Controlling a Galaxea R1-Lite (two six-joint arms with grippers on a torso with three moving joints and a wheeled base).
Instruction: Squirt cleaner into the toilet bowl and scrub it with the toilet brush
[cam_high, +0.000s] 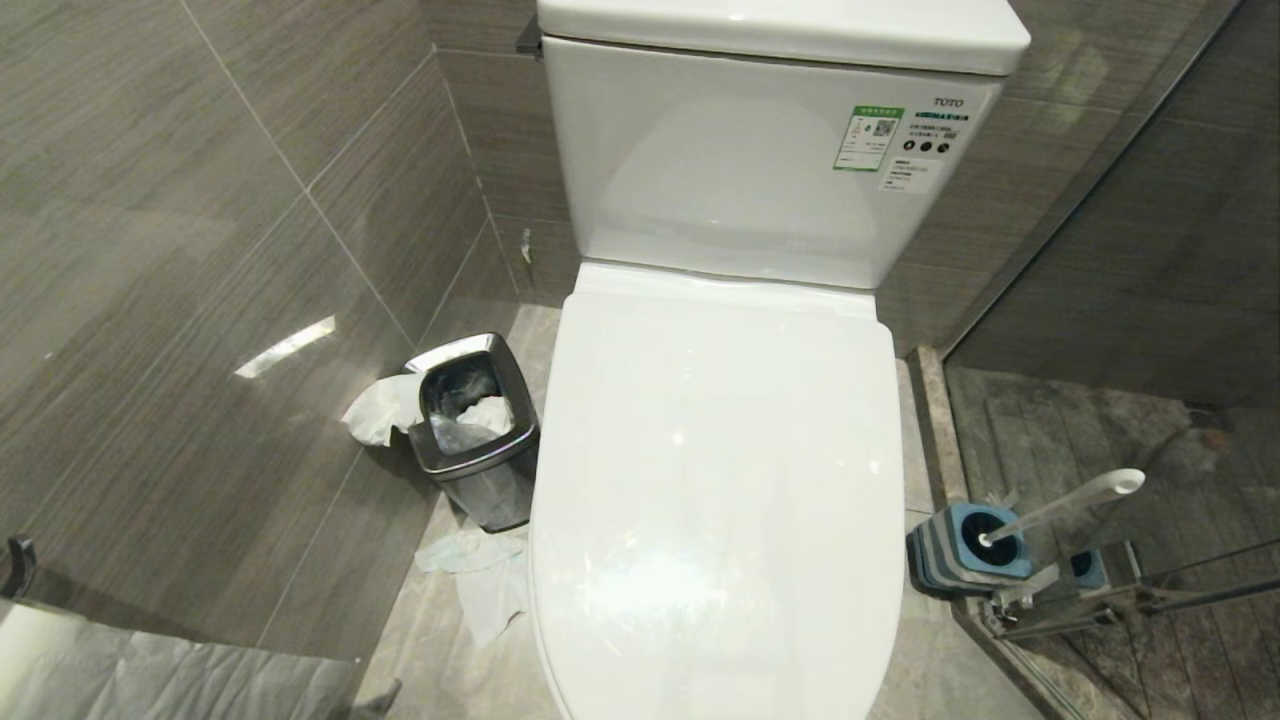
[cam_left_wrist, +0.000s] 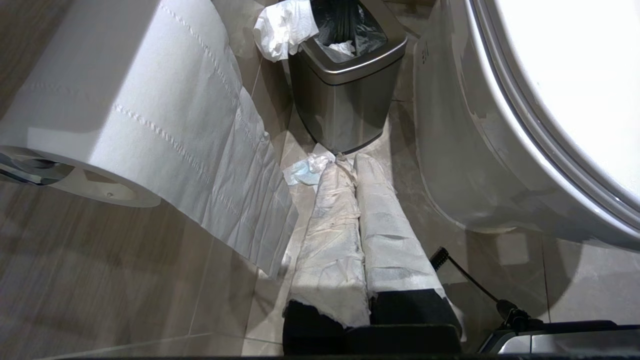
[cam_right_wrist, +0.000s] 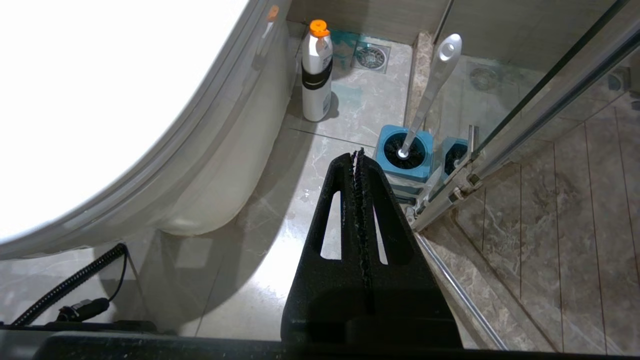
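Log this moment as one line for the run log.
glossy white toilet: lid down | white-handled brush: in blue holder | left gripper: shut, empty | right gripper: shut, empty

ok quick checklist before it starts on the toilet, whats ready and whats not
1. Toilet lid open so the bowl can be reached: not ok, it is down.
2. Toilet brush at hand: ok, it stands in its blue holder on the floor beside the toilet, next to the glass door.
3. Cleaner at hand: cannot tell; a silver bottle with an orange cap stands on the floor by the toilet base, contents unknown.
4. Right hand free: ok, shut on nothing, hanging above the floor near the holder.
5. Left hand free: ok, shut on nothing, its fingers wrapped in white paper.
6. Floor by the waste bin: not ok, loose tissue lies there.
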